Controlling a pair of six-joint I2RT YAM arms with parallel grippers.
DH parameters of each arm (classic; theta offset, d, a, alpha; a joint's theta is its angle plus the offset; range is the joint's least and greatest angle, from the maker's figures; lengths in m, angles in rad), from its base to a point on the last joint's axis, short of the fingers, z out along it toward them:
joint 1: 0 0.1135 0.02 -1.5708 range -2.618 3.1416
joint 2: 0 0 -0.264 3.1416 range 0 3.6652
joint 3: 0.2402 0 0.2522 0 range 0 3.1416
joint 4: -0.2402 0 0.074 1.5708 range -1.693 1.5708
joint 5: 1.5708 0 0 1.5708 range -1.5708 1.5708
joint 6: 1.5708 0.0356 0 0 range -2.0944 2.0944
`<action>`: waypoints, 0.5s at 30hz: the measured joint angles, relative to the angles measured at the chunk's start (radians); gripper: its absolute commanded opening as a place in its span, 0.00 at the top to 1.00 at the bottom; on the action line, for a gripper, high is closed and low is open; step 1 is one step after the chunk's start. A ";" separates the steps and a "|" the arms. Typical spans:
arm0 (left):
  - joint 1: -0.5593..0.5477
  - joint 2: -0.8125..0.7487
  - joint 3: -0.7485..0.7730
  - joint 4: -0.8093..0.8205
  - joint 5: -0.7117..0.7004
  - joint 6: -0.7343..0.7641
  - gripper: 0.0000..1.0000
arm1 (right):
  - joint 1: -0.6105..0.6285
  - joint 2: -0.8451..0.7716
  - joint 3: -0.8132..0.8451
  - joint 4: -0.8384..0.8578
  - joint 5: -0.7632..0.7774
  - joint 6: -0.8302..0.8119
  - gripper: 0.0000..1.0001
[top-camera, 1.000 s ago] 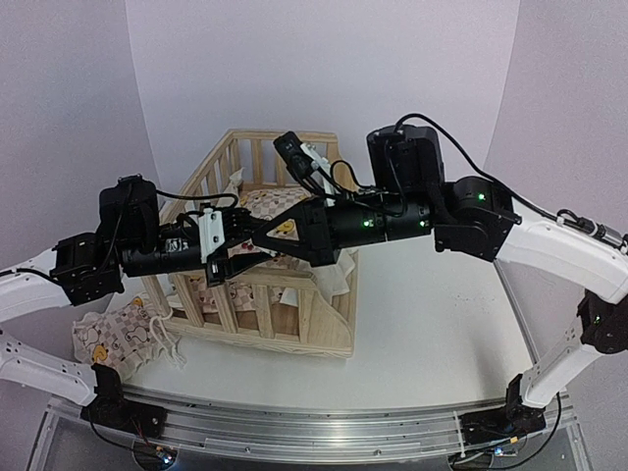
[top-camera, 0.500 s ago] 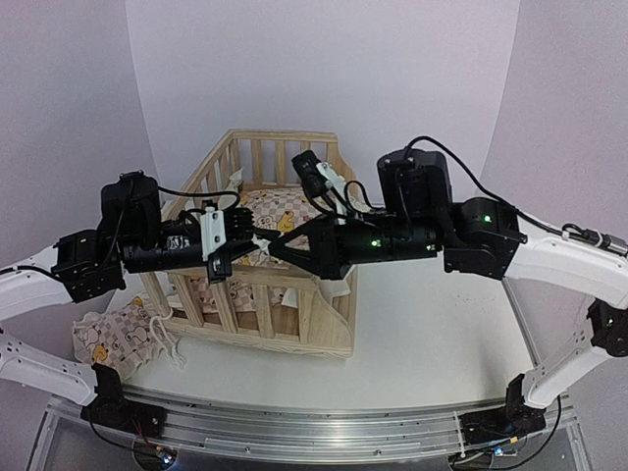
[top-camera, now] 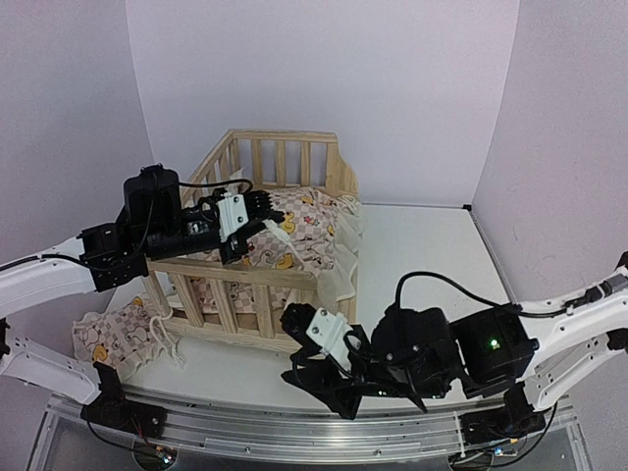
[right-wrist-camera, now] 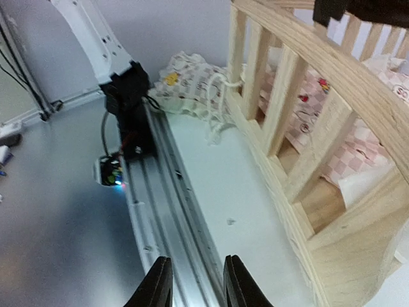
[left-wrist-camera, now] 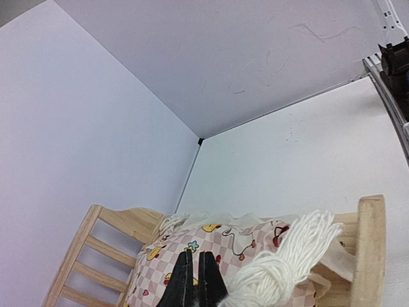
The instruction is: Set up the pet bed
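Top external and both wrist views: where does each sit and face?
Top external: high behind, looking down on the pet bed; left arm, right arm show.
Left wrist: over the cushion, facing the far corner; shut left end effector.
Right wrist: low, facing left along the rail; open right end effector.
Shared: pet bed.

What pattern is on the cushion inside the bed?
The cushion has pink-white checks with yellow ducks; left wrist view shows it best.

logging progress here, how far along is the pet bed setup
Done: the checked duck cushion lies inside the pine frame. In hand: the left gripper, shut, over the cushion; the right gripper is open, empty. Left: its ruffle spills over the end rail, and a second checked piece lies outside the frame.
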State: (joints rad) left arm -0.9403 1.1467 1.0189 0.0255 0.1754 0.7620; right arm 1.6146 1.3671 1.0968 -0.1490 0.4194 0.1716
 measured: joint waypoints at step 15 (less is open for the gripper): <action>0.018 0.025 0.055 0.037 -0.004 0.009 1.00 | -0.702 -0.004 0.166 -0.342 -0.430 0.284 0.32</action>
State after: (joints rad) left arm -0.9218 1.1717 1.0740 0.0628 0.1709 0.7709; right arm 0.9127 1.3628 1.2630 -0.4909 -0.0105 0.4560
